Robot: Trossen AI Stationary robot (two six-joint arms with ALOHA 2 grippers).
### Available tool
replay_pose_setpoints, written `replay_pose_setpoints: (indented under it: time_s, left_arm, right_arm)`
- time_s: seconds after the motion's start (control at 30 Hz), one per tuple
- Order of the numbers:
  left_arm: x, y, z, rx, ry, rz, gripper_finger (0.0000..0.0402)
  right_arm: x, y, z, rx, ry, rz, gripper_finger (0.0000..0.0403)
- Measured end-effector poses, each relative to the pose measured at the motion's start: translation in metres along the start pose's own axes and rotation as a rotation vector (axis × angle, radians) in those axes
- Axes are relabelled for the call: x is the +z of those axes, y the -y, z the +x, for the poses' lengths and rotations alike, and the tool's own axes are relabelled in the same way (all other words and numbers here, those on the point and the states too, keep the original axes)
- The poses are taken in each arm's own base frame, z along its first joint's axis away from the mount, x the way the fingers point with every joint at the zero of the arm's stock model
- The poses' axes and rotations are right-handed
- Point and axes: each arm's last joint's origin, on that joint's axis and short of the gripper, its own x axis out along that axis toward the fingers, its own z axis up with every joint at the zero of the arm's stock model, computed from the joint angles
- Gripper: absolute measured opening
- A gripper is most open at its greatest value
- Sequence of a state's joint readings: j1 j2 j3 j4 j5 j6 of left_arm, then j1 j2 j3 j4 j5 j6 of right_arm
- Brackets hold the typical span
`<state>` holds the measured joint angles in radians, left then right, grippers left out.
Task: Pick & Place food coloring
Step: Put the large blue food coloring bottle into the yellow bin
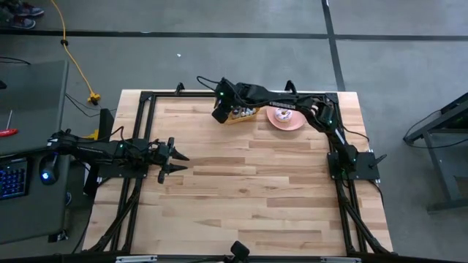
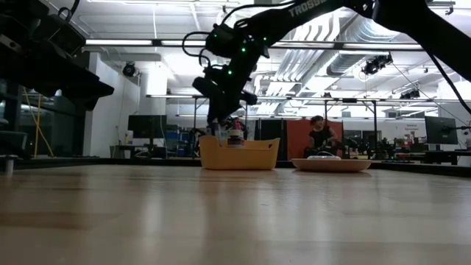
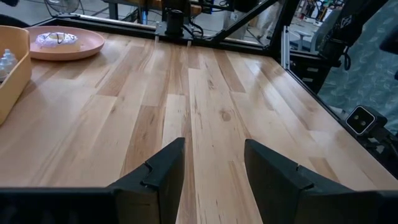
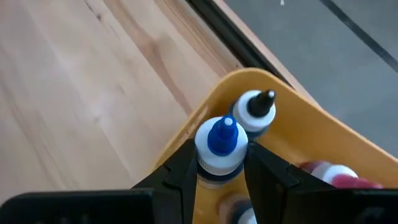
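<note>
Bottles (image 4: pixel 219 146) in yellow basket (image 4: pixel 323 134) — blue-capped, black-tipped.

Two dark arms worked at one wooden table (image 1: pixel 248 183), each with one two-finger gripper: the left gripper (image 3: pixel 213 163) and the right gripper (image 4: pixel 219 163). One yellow bin (image 4: pixel 298 134) sat at about twelve o'clock on the table, and one pink plate (image 1: pixel 286 119) at one o'clock carried one doughnut (image 1: pixel 283 114). At least three food coloring bottles showed: one blue-capped bottle (image 4: pixel 221 146), one black-tipped bottle (image 4: pixel 254 111) and one reddish bottle (image 4: pixel 329 172).
</note>
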<state>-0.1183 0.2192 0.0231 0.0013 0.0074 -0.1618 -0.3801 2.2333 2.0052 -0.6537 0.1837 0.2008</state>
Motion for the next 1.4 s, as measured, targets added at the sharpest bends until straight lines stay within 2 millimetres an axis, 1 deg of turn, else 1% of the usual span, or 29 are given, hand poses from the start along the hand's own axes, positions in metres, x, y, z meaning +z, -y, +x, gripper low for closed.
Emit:
replay_pose_setpoints:
  time_s: [0.23, 1.4]
  left_arm:
    - [0.0, 0.0, 0.0, 0.0, 0.0, 0.0, 0.0163]
    - [0.0001, 0.0, 0.0, 0.0, 0.0, 0.0, 0.0163]
  right_arm:
    - [-0.0063, -0.0002, 0.0078, 0.0, 0.005, 0.009, 0.0102]
    - [-0.0093, 0.0015, 0.0095, -0.032, -0.018, 0.001, 0.0102]
